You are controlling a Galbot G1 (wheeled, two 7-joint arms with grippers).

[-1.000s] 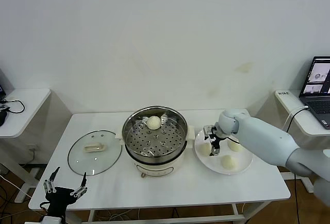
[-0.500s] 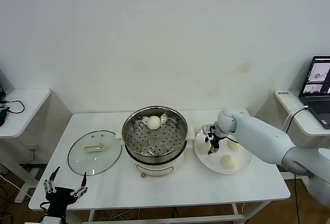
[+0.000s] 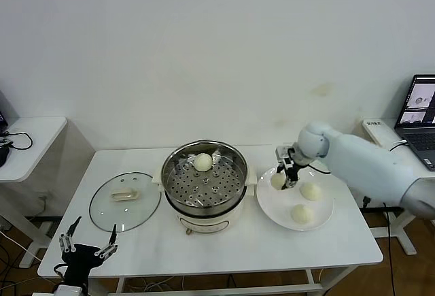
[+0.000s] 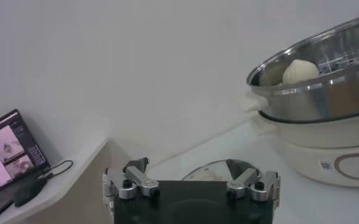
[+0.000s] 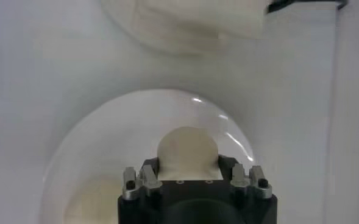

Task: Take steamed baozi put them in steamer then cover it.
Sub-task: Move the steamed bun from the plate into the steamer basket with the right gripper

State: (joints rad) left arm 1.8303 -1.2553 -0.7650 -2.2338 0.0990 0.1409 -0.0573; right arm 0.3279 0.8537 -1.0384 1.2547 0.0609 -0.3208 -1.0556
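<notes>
My right gripper (image 3: 286, 176) is shut on one steamed baozi (image 3: 276, 181) and holds it just above the white plate (image 3: 272, 204). In the right wrist view that cream bun (image 5: 187, 145) sits between the jaws of the right gripper (image 5: 188, 163). Two more baozi (image 3: 310, 191) (image 3: 301, 214) lie on the plate. Another baozi (image 3: 202, 162) rests on the perforated tray at the back of the steamer (image 3: 204, 201). The glass cover (image 3: 102, 204) lies flat to the left of the pot. My left gripper (image 3: 87, 244) hangs open above the table's front left corner.
The plate stands close to the steamer's right handle (image 3: 252, 177). A side table with a laptop (image 3: 418, 116) is at the far right, another side table (image 3: 30, 139) with cables at the far left. The left wrist view shows the steamer (image 4: 325, 91) from low down.
The right gripper has closed on a baozi at the plate's left side and lifted it, the arm rising and swinging a little to the right. The left arm has not moved.
</notes>
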